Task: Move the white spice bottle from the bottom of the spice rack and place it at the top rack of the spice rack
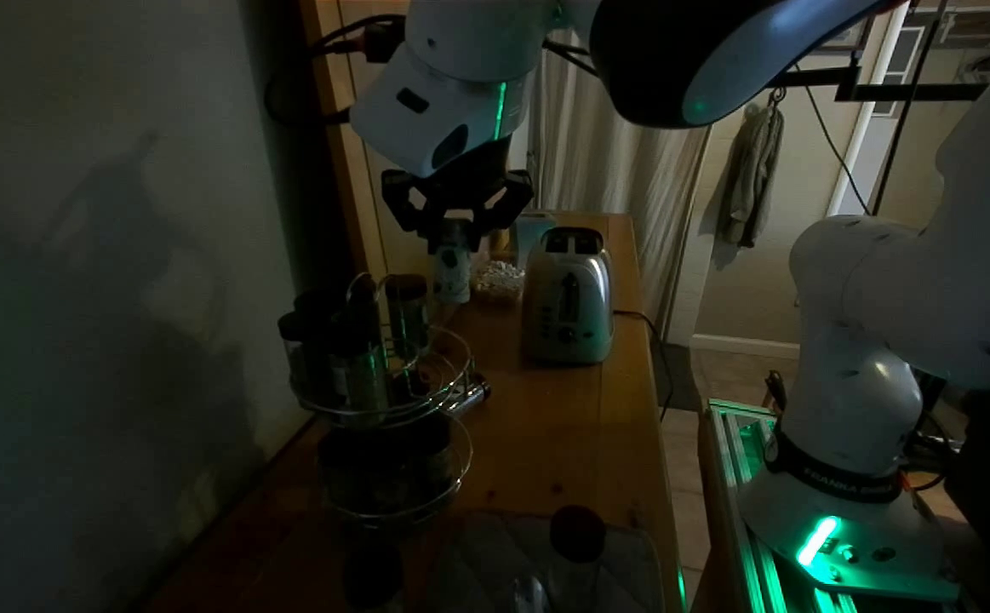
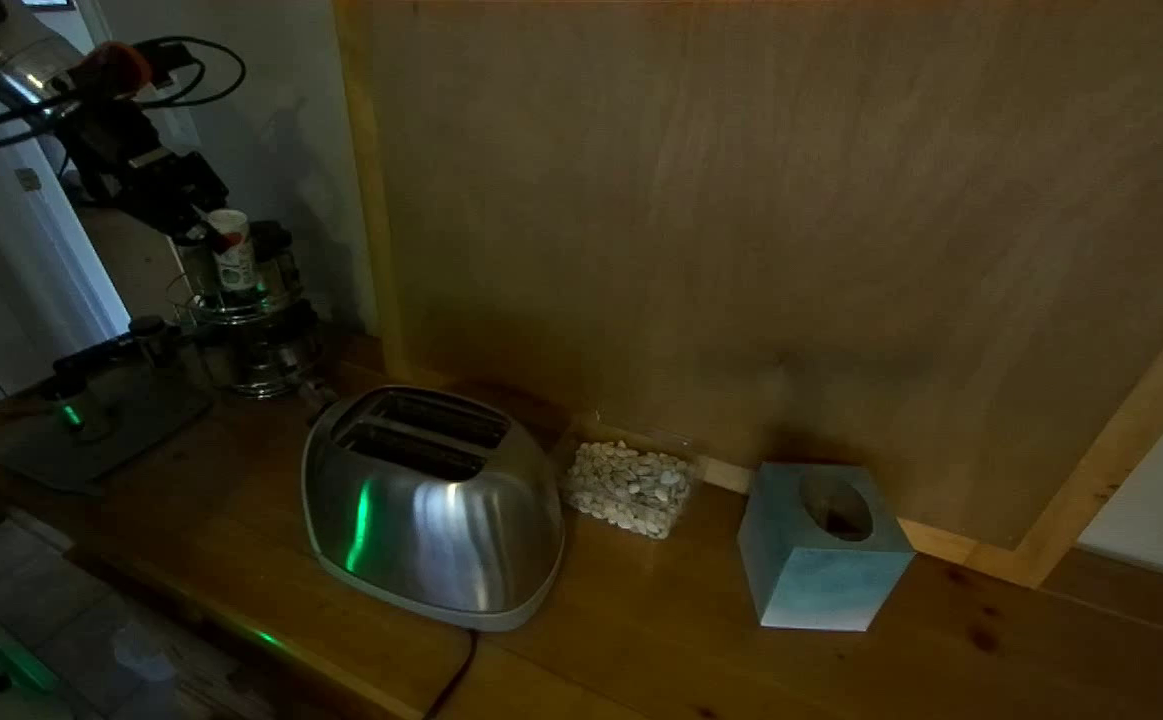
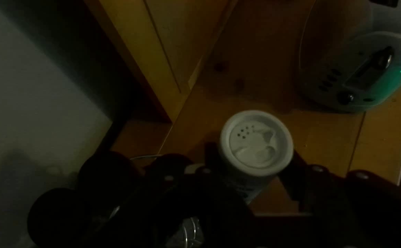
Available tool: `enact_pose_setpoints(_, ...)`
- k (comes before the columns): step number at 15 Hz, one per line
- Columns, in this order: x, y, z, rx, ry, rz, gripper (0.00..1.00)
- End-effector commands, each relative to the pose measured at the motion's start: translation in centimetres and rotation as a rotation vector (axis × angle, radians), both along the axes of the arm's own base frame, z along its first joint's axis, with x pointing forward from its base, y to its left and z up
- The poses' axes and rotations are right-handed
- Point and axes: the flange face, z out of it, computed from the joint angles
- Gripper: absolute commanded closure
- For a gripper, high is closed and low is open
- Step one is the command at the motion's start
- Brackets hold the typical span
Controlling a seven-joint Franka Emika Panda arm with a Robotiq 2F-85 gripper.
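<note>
- The claw point(image 1: 454, 239) grips the white spice bottle point(image 1: 452, 279) — nearly upright.
- In an exterior view, it is at one o'clock from the spice rack point(image 1: 392, 417), and nine o'clock from the toaster point(image 1: 569, 306).

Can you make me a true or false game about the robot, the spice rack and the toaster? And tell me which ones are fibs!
1. The gripper is holding the white spice bottle. True.
2. The spice rack has two levels. True.
3. The white spice bottle is standing on the bottom level of the spice rack. False: it is in the gripper, higher up than that level.
4. The toaster is beside some pale pebble-like pieces. True.
5. The toaster is lying on its side. False: it stands upright.
</note>
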Motion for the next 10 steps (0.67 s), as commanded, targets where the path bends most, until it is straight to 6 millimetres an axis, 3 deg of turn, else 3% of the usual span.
enact_pose_setpoints(1, -0.1, 1.2, 0.5, -0.043, 0.039, 0.055, 0.80)
enact_pose_setpoints(10, -0.7, 2.7, 0.0, -0.021, 0.070, 0.126, 0.80)
